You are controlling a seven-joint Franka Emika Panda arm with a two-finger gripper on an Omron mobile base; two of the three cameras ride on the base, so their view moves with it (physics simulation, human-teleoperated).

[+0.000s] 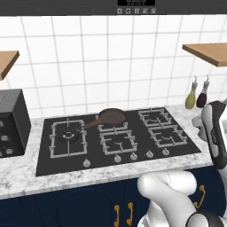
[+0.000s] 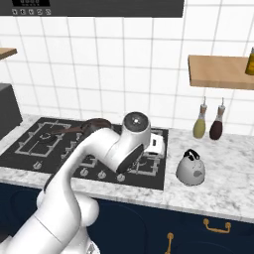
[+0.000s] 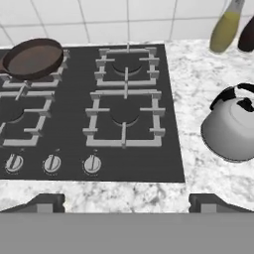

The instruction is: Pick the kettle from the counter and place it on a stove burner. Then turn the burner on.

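Your gripper (image 3: pixel 126 202) stood wide open and held nothing, hanging above the front edge of the cooktop (image 3: pixel 64 163). The kettle (image 3: pixel 232 126) sat upright on the counter (image 3: pixel 203 74), off to the gripper's right and a little ahead of it, just beside the cooktop's right edge and apart from the two bottles (image 3: pixel 225 27) further back. Its dark handle arched over the top, so your reach probably had to swing right and come down over that handle.

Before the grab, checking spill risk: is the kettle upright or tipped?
Upright: the kettle sits on its base on the counter, handle arching on top.
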